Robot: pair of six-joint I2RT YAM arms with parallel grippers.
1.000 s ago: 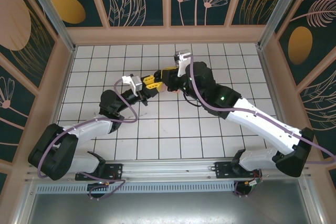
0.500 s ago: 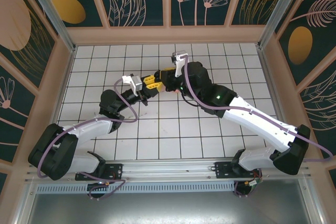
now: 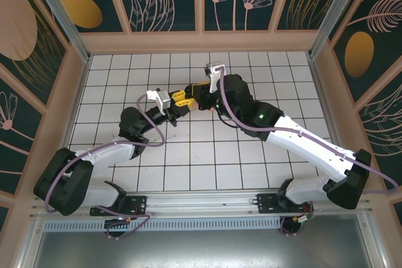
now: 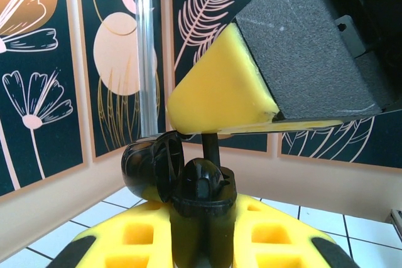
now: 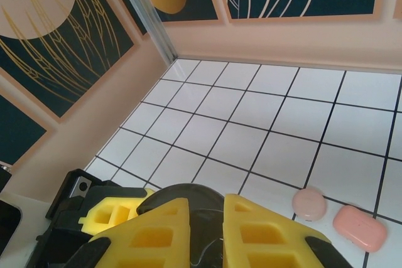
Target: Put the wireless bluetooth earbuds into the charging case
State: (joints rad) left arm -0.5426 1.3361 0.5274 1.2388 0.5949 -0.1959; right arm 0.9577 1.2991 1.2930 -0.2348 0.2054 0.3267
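Observation:
My left gripper [image 4: 202, 219] is shut on a black charging case [image 4: 200, 236], held upright with its lid [image 4: 146, 167] swung open to the left. One black earbud [image 4: 202, 183] sits in the case's mouth. A thin black stem [image 4: 210, 144] rises from it into the yellow finger [image 4: 220, 98] of my right gripper just above. In the right wrist view, my right gripper [image 5: 206, 210] is nearly closed with the black earbud's stem pinched in the narrow gap. From above, the left gripper [image 3: 181, 98] and right gripper [image 3: 200, 94] meet tip to tip over mid-table.
A round pale pink piece [image 5: 309, 204] and an oblong pink case [image 5: 359, 227] lie on the white grid table [image 5: 264, 114] near the right gripper. Peach walls [image 3: 201, 42] fence the table. Open tiles lie in front of the arms.
The right wrist has edged slightly left, closer to the left gripper. The left arm has stayed still with the case.

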